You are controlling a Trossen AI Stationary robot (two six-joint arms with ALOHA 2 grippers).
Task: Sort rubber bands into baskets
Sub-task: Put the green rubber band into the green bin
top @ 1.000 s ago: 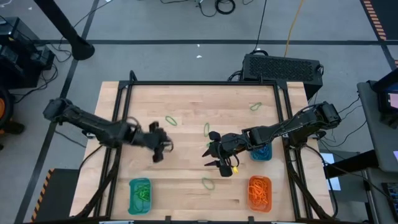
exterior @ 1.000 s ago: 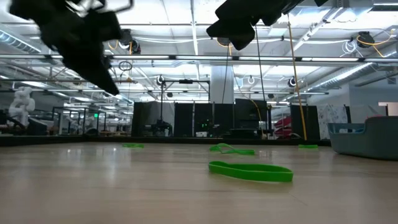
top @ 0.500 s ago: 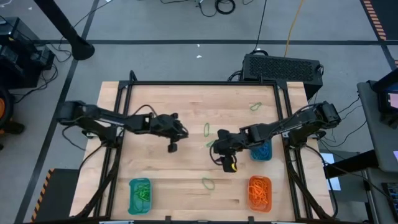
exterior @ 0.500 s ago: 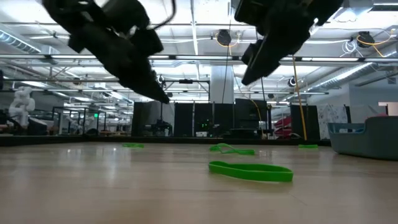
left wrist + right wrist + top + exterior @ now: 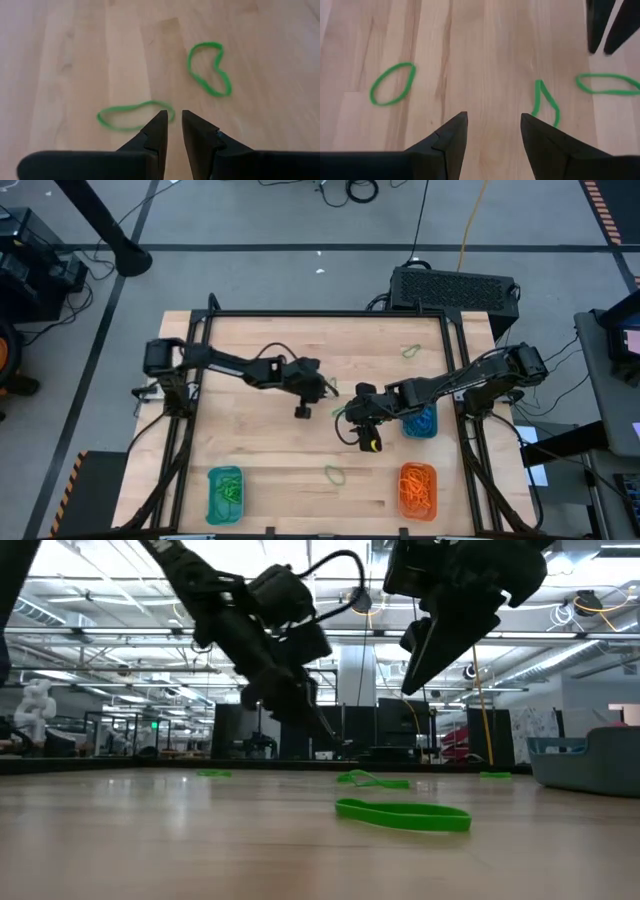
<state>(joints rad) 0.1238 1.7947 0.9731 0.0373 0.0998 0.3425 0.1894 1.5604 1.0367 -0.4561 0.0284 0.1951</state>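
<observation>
Green rubber bands lie flat on the counter mid-table; the nearest, long axis crosswise, sits just ahead of the left gripper, jaws nearly closed, empty. Right gripper hovers beside, jaws spread, empty.

Rubber bands, loose: thin green loops lying flat on the bench.
- One near the far right corner.
- One at mid-bench, elongated.
- One beside it, bent into a narrow teardrop, partly hidden.
- One toward the near edge, between the two front baskets.

Baskets: three small rounded-rectangle trays, upright.
- Teal basket, near left: holds a tangle of green bands.
- Orange basket, near right: holds a heap of orange bands.
- Teal basket, right side: contents appear to be blue bands, though partly covered.
</observation>
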